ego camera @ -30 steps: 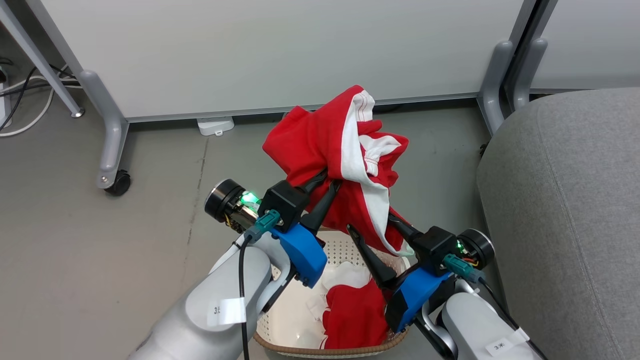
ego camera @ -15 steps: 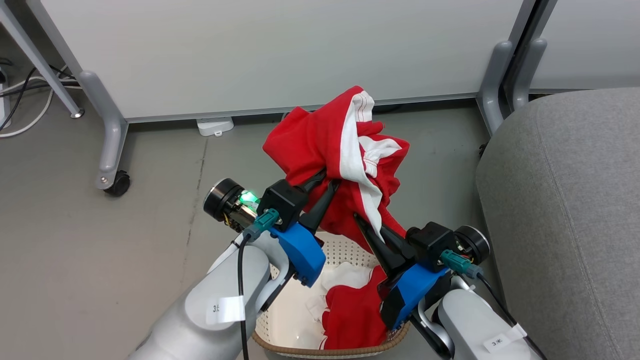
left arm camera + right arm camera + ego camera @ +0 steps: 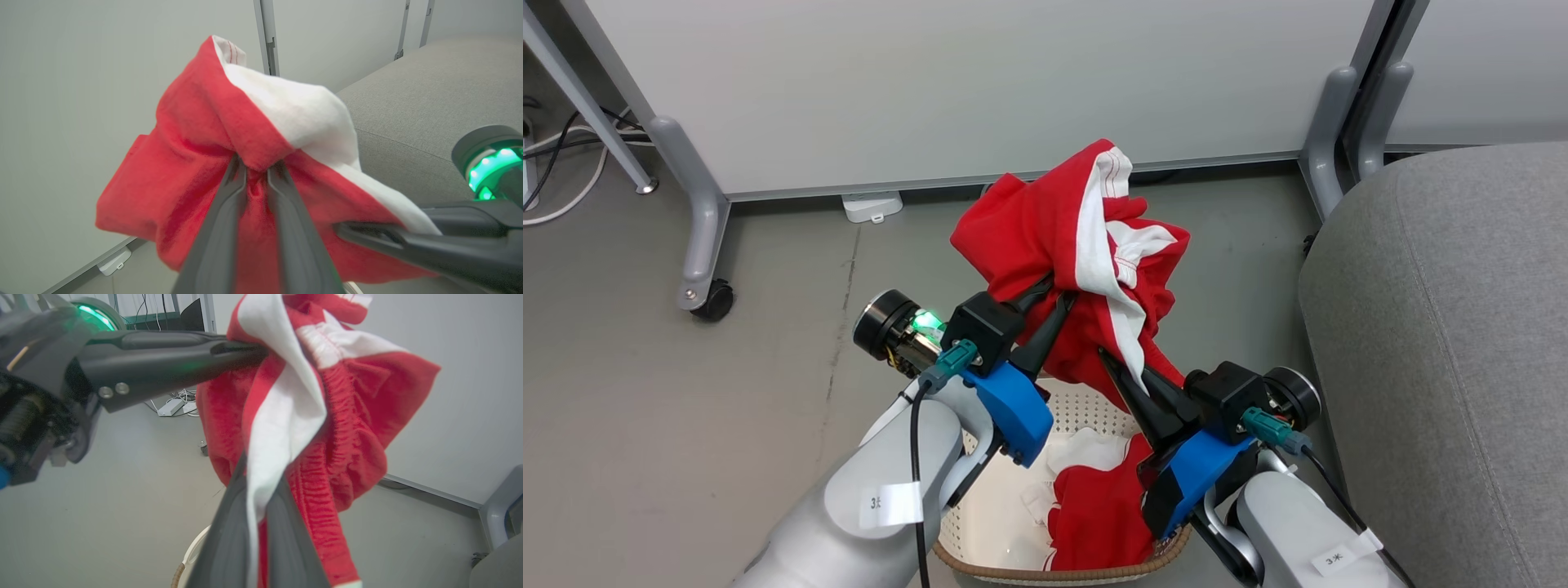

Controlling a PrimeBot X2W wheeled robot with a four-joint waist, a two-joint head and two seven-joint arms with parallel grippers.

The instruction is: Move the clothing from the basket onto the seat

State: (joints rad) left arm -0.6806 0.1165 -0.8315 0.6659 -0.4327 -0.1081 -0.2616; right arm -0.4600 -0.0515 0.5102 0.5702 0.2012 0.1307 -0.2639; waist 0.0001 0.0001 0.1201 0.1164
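Note:
A red garment with white panels (image 3: 1045, 229) hangs in the air above the basket (image 3: 980, 563). My left gripper (image 3: 1060, 290) is shut on its bunched upper part, and the left wrist view shows the fabric (image 3: 192, 163) pinched between the two fingers of that gripper (image 3: 258, 165). My right gripper (image 3: 1117, 366) is shut lower down on the same clothing, with a white strip (image 3: 282, 428) running between the fingers of that gripper (image 3: 255, 473). A second red and white garment (image 3: 1098, 514) lies in the basket. The grey seat (image 3: 1445, 343) stands to the right.
A white partition wall (image 3: 980, 82) with grey castor legs (image 3: 698, 237) stands behind the basket. Cables (image 3: 572, 163) and a small white box (image 3: 872, 206) lie on the grey floor (image 3: 686, 408) at the wall's foot.
One second ago my right gripper stood open around the hanging garment; it has since closed on the garment. The left gripper has held still.

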